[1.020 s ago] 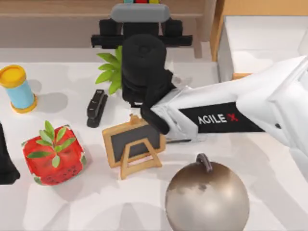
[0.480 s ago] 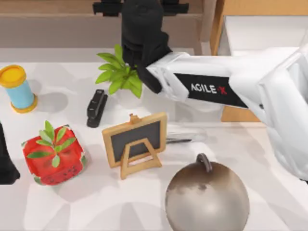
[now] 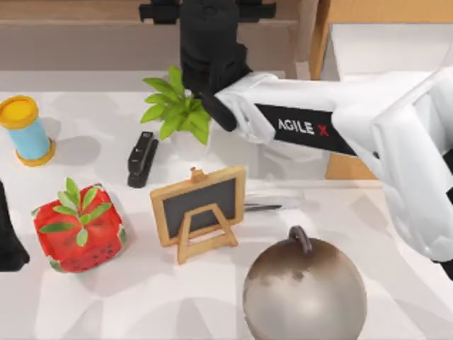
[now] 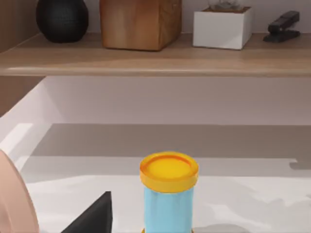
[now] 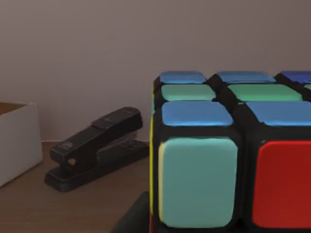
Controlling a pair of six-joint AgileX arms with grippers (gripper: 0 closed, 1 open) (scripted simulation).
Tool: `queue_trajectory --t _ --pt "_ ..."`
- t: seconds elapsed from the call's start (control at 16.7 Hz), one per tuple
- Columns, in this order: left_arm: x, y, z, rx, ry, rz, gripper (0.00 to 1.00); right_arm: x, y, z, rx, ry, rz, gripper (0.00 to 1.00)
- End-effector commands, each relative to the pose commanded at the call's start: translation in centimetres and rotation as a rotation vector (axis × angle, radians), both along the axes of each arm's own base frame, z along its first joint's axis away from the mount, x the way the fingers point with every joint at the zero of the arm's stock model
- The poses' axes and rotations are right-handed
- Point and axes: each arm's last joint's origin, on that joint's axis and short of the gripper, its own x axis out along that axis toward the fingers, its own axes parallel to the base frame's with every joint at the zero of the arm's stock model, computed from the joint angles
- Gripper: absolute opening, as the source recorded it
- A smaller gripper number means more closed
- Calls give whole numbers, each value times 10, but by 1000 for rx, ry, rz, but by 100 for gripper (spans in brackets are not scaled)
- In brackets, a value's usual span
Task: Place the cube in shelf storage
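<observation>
The cube [image 5: 228, 155], a small puzzle cube with a black grid and blue, green, pale green and red stickers, looms close in the right wrist view, just above the wooden board of the shelf storage [image 5: 53, 208]. My right gripper [image 3: 207, 8] reaches across the table into the shelf storage [image 3: 78, 21] at the back and appears shut on the cube; a dark finger [image 5: 132, 219] shows under the cube's edge. My left gripper [image 3: 8, 244] rests at the table's left edge, and its wrist view looks at the shelf board [image 4: 146, 60].
On the table stand a blue spool with a yellow cap [image 3: 25, 131], a black stapler [image 3: 141, 159], a leafy plant [image 3: 173, 106], a small chalkboard easel [image 3: 198, 212], a red strawberry cube [image 3: 78, 230] and a metallic ball [image 3: 304, 287]. Another stapler [image 5: 97, 148] and a white box [image 5: 14, 141] sit on the shelf.
My right arm has swung from above the easel toward the back, carrying the cube into the shelf. Over the last half second it has barely shifted.
</observation>
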Motion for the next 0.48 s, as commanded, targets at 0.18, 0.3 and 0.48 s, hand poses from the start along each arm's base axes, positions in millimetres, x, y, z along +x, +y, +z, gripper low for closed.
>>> queue_trajectory --t 0.18,0.3,0.48 --pt "0 0 0 0 0 0 100 0 0 0 0 0 0 23" --pt "0 0 0 0 0 0 100 0 0 0 0 0 0 38" --pt "0 0 0 0 0 0 100 0 0 0 0 0 0 60"
